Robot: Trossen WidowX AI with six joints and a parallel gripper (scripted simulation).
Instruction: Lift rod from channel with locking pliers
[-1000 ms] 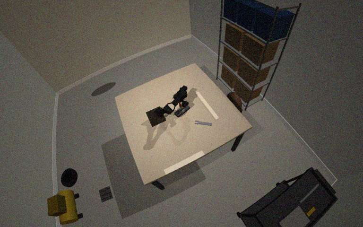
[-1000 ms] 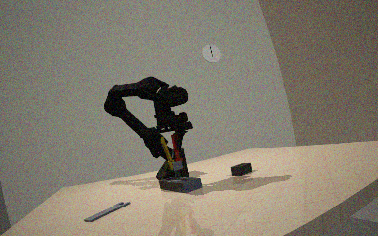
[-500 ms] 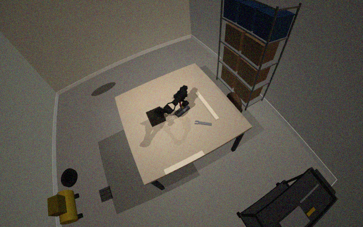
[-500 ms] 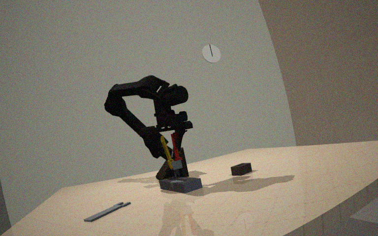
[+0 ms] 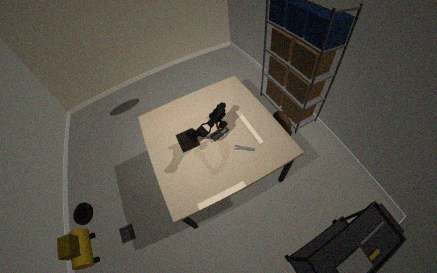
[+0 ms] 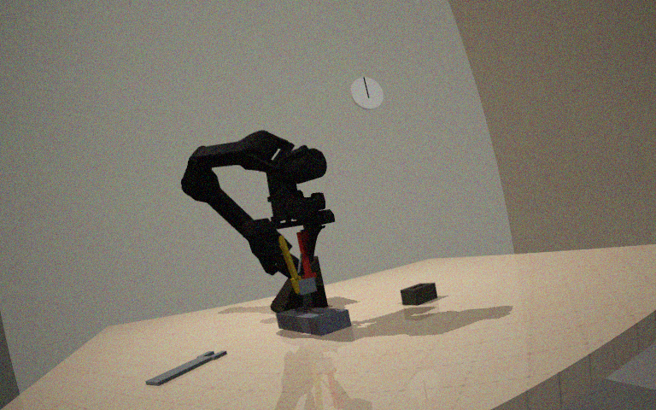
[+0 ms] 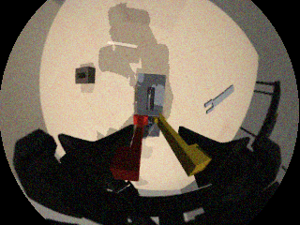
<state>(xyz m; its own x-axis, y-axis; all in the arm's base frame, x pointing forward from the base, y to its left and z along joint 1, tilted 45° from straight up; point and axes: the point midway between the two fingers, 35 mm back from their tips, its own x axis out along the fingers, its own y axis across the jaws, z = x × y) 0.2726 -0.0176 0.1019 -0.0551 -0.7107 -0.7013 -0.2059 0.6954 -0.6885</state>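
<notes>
And the tool point(image 5: 218, 123) point(image 6: 299, 258) point(image 7: 157, 127) grips the pliers point(image 6: 307, 285) point(image 7: 182, 146) (red and yellow handles splayed). Below it, the channel block point(image 5: 215, 136) point(image 6: 315, 321) point(image 7: 159, 83) sits on the counter point(image 5: 200, 170) point(image 6: 411, 357) point(image 7: 197, 47).

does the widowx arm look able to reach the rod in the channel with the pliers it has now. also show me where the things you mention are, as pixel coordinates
Probably yes: the claw point(image 6: 299, 258) point(image 7: 157, 127) holds the pliers point(image 6: 307, 286) point(image 7: 172, 141) just above the grey channel block point(image 5: 214, 136) point(image 6: 314, 323) point(image 7: 144, 81), and nothing visible blocks the way down, though their alignment is hard to judge.

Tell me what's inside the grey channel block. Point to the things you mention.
In the wrist view, a dark slot runs along the block's point(image 5: 214, 138) point(image 6: 300, 319) point(image 7: 159, 107) top, something thin and grey inside; its lower end is covered by the pliers point(image 6: 307, 286) point(image 7: 141, 120).
</notes>
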